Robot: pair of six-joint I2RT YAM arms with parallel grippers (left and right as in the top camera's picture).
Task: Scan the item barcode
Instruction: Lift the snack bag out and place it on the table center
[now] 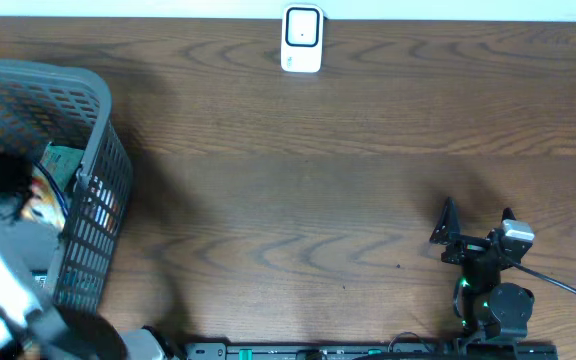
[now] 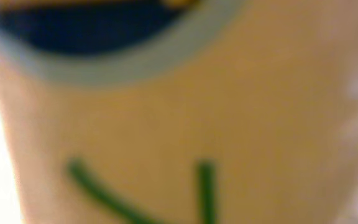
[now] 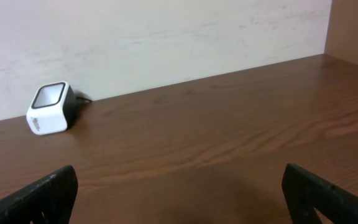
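Left claw: the left gripper (image 1: 6,178) is down inside the grey plastic lattice basket (image 1: 103,215) at the table's left end; it is clenched, but whether it grips anything cannot be told
Left wrist view: filled by a blurred tan package with green strokes (image 2: 185,118) and a dark blue oval with a grey rim, very close to the lens
Item: among the colourful packets in the basket, well apart from the scanner
Right claw: the right gripper (image 1: 476,224) is released, fingers spread wide, low over bare wood at the near right
Scanner: a white box-shaped barcode scanner with a dark window (image 1: 302,38) stands at the far edge, centre
Table: a brown wood-grain table (image 1: 298,190)
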